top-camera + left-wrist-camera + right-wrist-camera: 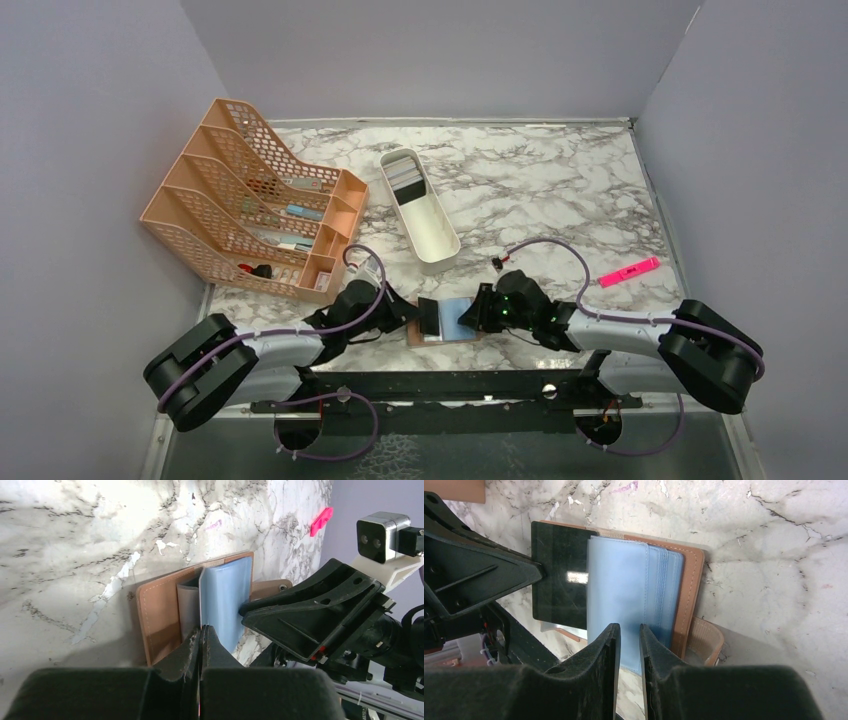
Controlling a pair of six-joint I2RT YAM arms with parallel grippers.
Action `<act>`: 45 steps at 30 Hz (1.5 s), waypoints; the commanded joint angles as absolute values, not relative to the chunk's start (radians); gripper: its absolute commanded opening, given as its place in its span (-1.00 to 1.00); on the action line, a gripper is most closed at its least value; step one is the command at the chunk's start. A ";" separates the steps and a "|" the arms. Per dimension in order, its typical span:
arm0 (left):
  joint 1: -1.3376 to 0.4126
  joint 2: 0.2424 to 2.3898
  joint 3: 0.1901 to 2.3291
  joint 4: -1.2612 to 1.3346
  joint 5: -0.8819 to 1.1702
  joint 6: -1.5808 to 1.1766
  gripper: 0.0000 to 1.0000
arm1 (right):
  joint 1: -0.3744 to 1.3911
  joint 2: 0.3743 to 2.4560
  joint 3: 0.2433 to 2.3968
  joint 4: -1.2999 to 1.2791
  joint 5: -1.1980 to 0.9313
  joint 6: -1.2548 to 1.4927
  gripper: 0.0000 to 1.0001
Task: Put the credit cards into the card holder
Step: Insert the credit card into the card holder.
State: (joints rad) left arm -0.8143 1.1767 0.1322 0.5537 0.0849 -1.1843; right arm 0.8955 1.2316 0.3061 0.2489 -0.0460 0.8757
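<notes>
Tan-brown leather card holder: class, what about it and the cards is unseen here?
Top view: tan-brown leather card holder partly under left gripper and right gripper.
Right wrist view: fingers hide light blue sleeve's near edge.
Top view: white oblong tray's cards too small to count.

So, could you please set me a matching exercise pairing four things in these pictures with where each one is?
Things:
1. card holder
2. pink highlighter
3. black card
4. orange file rack

Places:
A. far left of the table
B. pinched by the left end effector
C. alone on the right side
D. lying open at the near edge

Pairs: 1-D, 2-C, 3-B, 4-A.
</notes>
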 commanded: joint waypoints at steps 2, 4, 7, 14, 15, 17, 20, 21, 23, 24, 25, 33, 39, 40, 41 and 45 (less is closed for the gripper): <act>-0.828 1.174 0.103 0.586 0.042 -1.175 -1.00 | 0.900 1.262 0.272 0.188 -0.042 0.873 -0.48; -0.832 1.173 0.103 0.596 0.043 -1.176 -1.00 | 0.900 1.262 0.270 0.191 -0.042 0.874 -0.48; -0.840 1.181 0.103 0.616 0.044 -1.185 -1.00 | 0.900 1.263 0.270 0.194 -0.041 0.876 -0.48; -0.864 1.155 0.081 0.663 0.045 -1.233 -1.00 | 0.901 1.279 0.266 0.207 -0.041 0.879 -0.47; -0.866 1.145 0.078 0.663 0.040 -1.239 -1.00 | 0.900 1.281 0.265 0.207 -0.042 0.880 -0.48; -0.871 1.122 0.066 0.664 0.027 -1.258 -1.00 | 0.900 1.284 0.264 0.207 -0.042 0.882 -0.48; -0.874 1.083 0.047 0.664 0.004 -1.271 -1.00 | 0.900 1.283 0.262 0.206 -0.037 0.884 -0.48; -0.875 1.071 0.042 0.664 -0.005 -1.272 -1.00 | 0.900 1.281 0.260 0.207 -0.036 0.886 -0.48; -0.876 1.049 0.031 0.664 -0.018 -1.275 -1.00 | 0.900 1.278 0.257 0.204 -0.034 0.888 -0.48; -0.877 1.042 0.027 0.663 -0.023 -1.275 -1.00 | 0.900 1.278 0.256 0.205 -0.033 0.889 -0.48; -0.876 1.039 0.023 0.664 -0.029 -1.275 -1.00 | 0.900 1.276 0.255 0.205 -0.033 0.889 -0.48; -0.883 1.084 0.027 0.677 -0.040 -1.267 -1.00 | 0.900 1.245 0.256 0.179 -0.032 0.898 -0.48; -0.891 1.130 0.042 0.708 -0.049 -1.258 -1.00 | 0.901 1.187 0.268 0.129 -0.034 0.901 -0.39; -0.894 1.136 0.043 0.715 -0.052 -1.259 -1.00 | 0.901 1.175 0.268 0.124 -0.035 0.900 -0.38; -0.895 1.142 0.043 0.723 -0.052 -1.259 -1.00 | 0.900 1.164 0.270 0.118 -0.035 0.898 -0.38; -0.901 1.164 0.048 0.750 -0.053 -1.258 -1.00 | 0.900 1.153 0.269 0.107 -0.031 0.895 -0.41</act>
